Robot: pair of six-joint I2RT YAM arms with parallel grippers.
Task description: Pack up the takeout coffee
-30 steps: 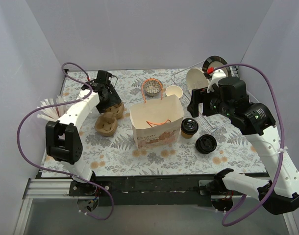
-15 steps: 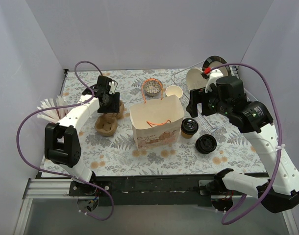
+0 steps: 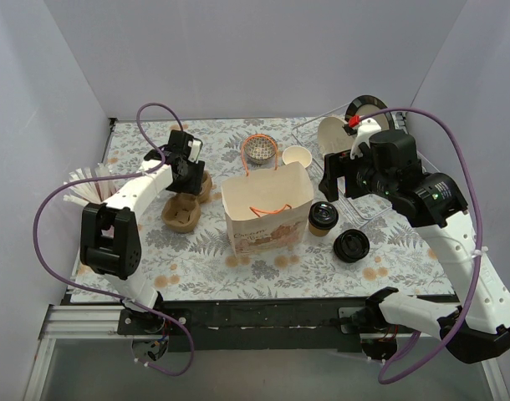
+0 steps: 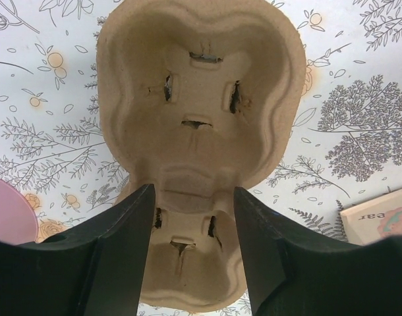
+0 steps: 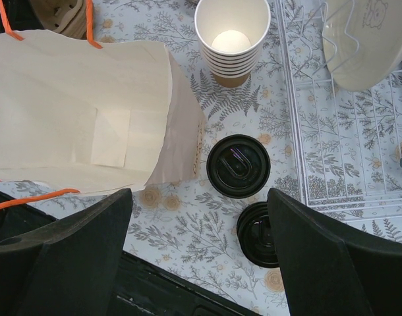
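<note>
The takeout coffee (image 3: 322, 216), a small brown cup with a black lid, stands just right of the upright paper bag (image 3: 267, 209). In the right wrist view the coffee (image 5: 238, 166) lies below and ahead of my open, empty right gripper (image 5: 201, 257), beside the bag's open mouth (image 5: 89, 112). My right gripper (image 3: 332, 180) hovers above and behind the cup. My left gripper (image 3: 191, 174) is open over a brown pulp cup carrier (image 4: 201, 125), its fingers (image 4: 115, 257) straddling the carrier's near pocket without closing on it.
A loose black lid (image 3: 352, 246) lies right of the coffee, and it also shows in the right wrist view (image 5: 260, 234). A stack of lidless cups (image 3: 296, 156), a strainer (image 3: 259, 150) and a wire rack (image 5: 346, 131) with a plate (image 5: 369, 39) stand behind. Straws (image 3: 84, 180) lie at far left.
My left wrist has come down a little over the pulp carrier and its cable has risen. The right arm has barely moved. Cup, bag and lid stay put.
</note>
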